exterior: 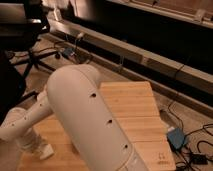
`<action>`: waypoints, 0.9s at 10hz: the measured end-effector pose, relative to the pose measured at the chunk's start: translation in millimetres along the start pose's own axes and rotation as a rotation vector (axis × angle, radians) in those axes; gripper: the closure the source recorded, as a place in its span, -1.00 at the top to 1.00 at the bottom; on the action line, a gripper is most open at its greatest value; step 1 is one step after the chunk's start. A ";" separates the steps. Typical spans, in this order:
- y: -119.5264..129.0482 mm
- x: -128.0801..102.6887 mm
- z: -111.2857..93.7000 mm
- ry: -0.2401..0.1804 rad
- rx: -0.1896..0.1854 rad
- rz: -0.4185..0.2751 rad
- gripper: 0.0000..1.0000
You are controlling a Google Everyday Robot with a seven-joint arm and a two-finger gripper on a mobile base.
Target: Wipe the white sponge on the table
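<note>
We see a robot's thick white arm (95,120) reaching down across a light tan wooden plank table (135,110). Its gripper (35,145) sits low at the table's left side, fingers pinched narrow on a small flat off-white rectangular sponge (46,151) lying on the wood. A blue box (176,138) lies beside the table's right edge.

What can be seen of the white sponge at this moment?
The white sponge is a small, flat, off-white block that looks soft. It lies low on the light wooden table, at the lower left of the view. Only one end shows, jutting out to the right of the gripper, whose shut fingers appear to clamp the rest. Its underside seems to rest on the planks.
</note>
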State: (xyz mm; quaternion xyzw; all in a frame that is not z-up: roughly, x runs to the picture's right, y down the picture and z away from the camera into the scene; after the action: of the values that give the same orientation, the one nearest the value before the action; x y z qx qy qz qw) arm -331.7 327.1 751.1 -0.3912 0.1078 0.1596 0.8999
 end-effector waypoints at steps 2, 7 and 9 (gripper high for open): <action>-22.0 20.5 3.0 0.014 0.011 0.065 -0.55; -107.6 77.6 3.0 0.013 0.047 0.330 -0.55; -152.2 76.4 -6.2 -0.022 0.076 0.429 -0.55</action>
State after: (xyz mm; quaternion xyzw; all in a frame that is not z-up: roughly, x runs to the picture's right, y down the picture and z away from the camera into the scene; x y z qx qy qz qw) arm -204.8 240.2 824.5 -0.3235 0.1845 0.3475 0.8605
